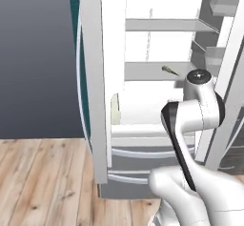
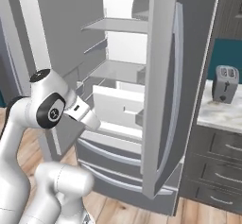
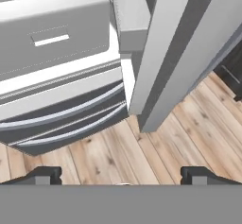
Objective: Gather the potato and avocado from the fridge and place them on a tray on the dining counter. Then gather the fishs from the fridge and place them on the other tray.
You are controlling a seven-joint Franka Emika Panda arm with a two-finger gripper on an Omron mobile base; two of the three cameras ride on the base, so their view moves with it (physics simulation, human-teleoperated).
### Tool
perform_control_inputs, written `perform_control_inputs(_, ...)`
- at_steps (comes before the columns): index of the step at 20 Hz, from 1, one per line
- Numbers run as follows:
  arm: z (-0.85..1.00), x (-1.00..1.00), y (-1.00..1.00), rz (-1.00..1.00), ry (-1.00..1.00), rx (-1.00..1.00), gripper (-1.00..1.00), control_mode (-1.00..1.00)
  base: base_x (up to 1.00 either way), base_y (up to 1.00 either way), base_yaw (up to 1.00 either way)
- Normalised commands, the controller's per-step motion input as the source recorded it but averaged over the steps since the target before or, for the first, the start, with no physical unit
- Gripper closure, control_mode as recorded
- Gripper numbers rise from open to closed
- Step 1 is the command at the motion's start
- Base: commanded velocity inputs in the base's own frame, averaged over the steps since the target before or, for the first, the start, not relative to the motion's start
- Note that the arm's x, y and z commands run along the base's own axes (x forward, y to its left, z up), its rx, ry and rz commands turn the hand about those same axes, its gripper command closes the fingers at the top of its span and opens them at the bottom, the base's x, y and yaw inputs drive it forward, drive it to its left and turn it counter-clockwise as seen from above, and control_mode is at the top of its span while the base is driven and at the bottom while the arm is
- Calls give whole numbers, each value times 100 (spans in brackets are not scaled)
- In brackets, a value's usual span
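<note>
Arm at the open fridge (image 1: 157, 72)
Gripper (image 3: 120, 173) jaws apart, empty, pointing down at the floor; 1 fish (image 1: 169, 70) lies above on a shelf, lengthwise left-right.

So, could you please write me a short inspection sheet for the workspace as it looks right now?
Surface: white fridge shelves, mostly bare; wood plank floor below.
Job's things: fridge stands with both doors open; one small slender fish lies on the middle shelf. Avocado, potato, trays: nothing seen.
Clutter: nothing seen inside the fridge besides the fish.
Claw: claw open and empty, fingertips wide apart, looking down at the lower drawers and the floor.
Cables: nothing seen.
Surroundings: toaster on a marbled counter to the right of the fridge, dark drawers beneath; teal wall behind.
</note>
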Motion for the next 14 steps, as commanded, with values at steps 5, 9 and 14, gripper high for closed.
perform_control_inputs(5,0,0,0,0,0,0,-100,100,49,5,-9)
perform_control_inputs(9,0,0,0,0,0,0,-100,100,52,6,-9)
perform_control_inputs(14,0,0,0,0,0,0,-100,100,51,4,-10)
